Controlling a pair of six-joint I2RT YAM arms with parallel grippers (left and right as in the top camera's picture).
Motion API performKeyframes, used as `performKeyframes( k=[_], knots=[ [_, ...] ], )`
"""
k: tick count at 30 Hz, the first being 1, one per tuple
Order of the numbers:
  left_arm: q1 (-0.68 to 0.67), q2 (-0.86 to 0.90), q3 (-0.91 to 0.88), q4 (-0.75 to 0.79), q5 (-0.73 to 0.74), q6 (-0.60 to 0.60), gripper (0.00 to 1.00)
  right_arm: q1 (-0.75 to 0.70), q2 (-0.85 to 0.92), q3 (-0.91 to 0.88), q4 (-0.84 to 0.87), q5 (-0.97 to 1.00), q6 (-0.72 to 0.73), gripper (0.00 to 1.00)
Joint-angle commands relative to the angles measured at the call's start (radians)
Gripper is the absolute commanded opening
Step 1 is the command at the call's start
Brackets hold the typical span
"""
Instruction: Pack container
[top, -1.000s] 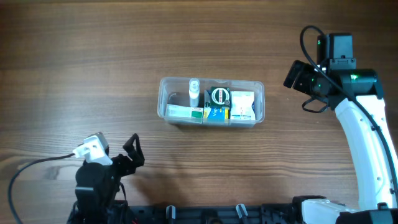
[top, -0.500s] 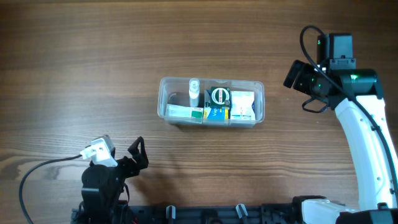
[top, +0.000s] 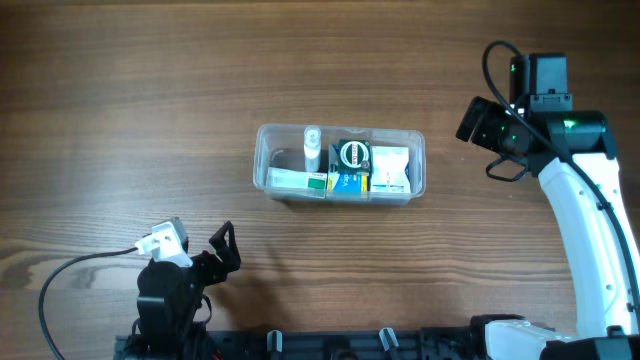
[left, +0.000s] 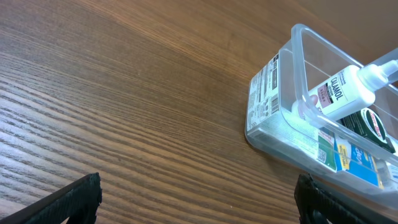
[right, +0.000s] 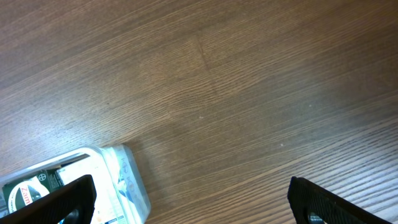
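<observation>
The clear rectangular container (top: 262, 150) sits mid-table, holding a small white bottle (top: 311, 148), a round black-and-white item (top: 351, 154) and small boxes (top: 391, 168). My left gripper (top: 225, 252) stands open near the front edge, well short of the tub's left end. In the left wrist view the container (left: 292, 124) and the leaning bottle (left: 339, 93) lie ahead to the right, and the left gripper (left: 199, 205) holds nothing. My right gripper (top: 478, 125) hangs open to the right of the tub. The right wrist view catches the container's corner (right: 124, 180) beside the empty right gripper (right: 189, 205).
Bare wooden tabletop (top: 140, 90) surrounds the tub on all sides. A black cable (top: 70, 265) trails from the left wrist along the front left. The white right arm (top: 590, 240) runs down the right side.
The left arm has shifted a little to the right and toward the front edge, its gripper still open. The right arm and the container have not moved.
</observation>
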Motion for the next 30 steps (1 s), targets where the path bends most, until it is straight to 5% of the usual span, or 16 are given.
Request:
performKeyframes(
  k=[1, 30],
  knots=[
    [0.007, -0.012, -0.011, 0.005, 0.016, 0.02, 1.0, -0.004, 0.006, 0.01, 0.001, 0.004, -0.005, 1.0],
    [0.007, -0.012, -0.011, 0.005, 0.016, 0.02, 1.0, -0.002, -0.008, 0.008, 0.003, 0.008, -0.006, 1.0]
  ],
)
